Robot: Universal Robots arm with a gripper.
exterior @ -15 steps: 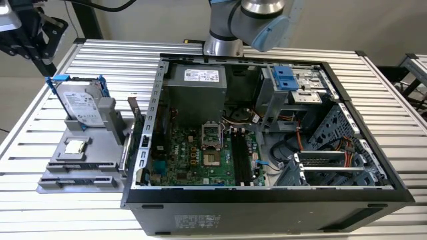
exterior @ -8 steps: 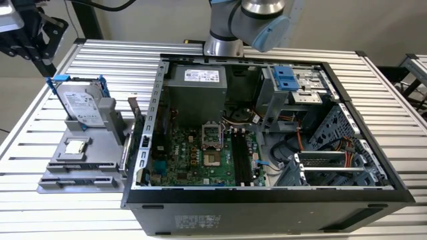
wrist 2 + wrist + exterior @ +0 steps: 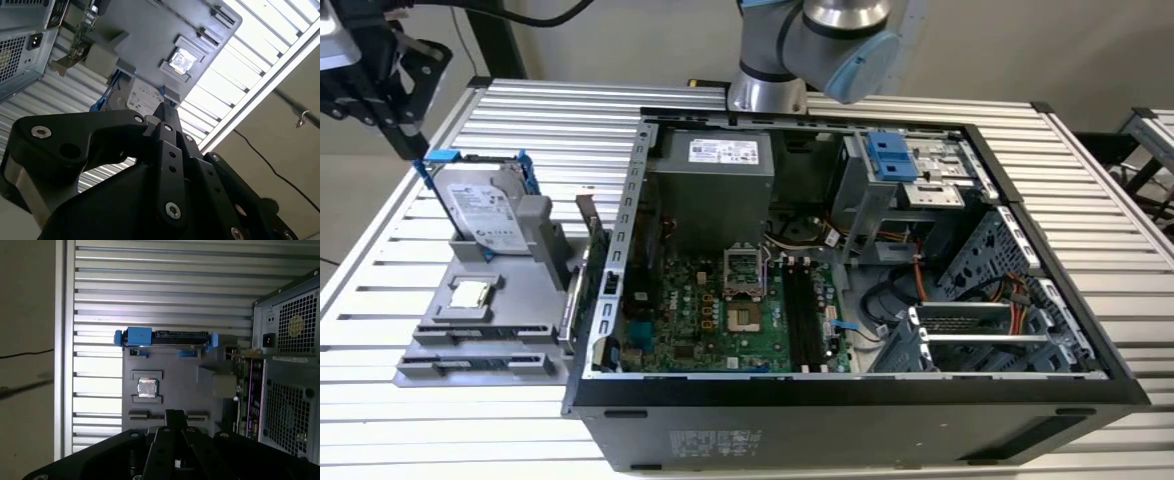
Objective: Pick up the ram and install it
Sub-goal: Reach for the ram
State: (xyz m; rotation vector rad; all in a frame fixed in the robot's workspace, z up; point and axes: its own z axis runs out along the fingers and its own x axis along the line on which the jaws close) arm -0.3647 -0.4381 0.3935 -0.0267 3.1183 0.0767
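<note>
- Nearest me is the dark side wall of the open computer case (image 3: 854, 420), which lies on a slatted metal worktop (image 3: 360, 300).
- At the exterior view's left, a grey tray (image 3: 440, 365) sits on the worktop, just beside the case.
- A silver hard drive (image 3: 487, 210) in a blue bracket stands propped up at the tray's far end.
- Closer to me, a small square processor chip (image 3: 470, 293) lies flat in its pocket. It also shows in both wrist views.
- The ram (image 3: 570, 310), as far as I can tell, is the pair of thin dark sticks in the long grey holders at the tray's near end. It is not in the machine. The holders are low and the raised grey block of the tray stands away from them, so it is open from above.
- Inside the case, the green motherboard (image 3: 720, 320) lies flat, with long black memory slots (image 3: 807, 310) running front to back.
- A grey power supply (image 3: 714, 185) fills the far corner, and a metal drive cage (image 3: 974, 340) stands at the exterior view's right.
- The arm (image 3: 834, 35) rises behind the case.
- The pincer (image 3: 414, 145) hangs high at the far left, above the hard drive and well apart from the ram. In both wrist views its fingers (image 3: 168, 112) are pressed tip to tip, so it is closed and grips no part.
</note>
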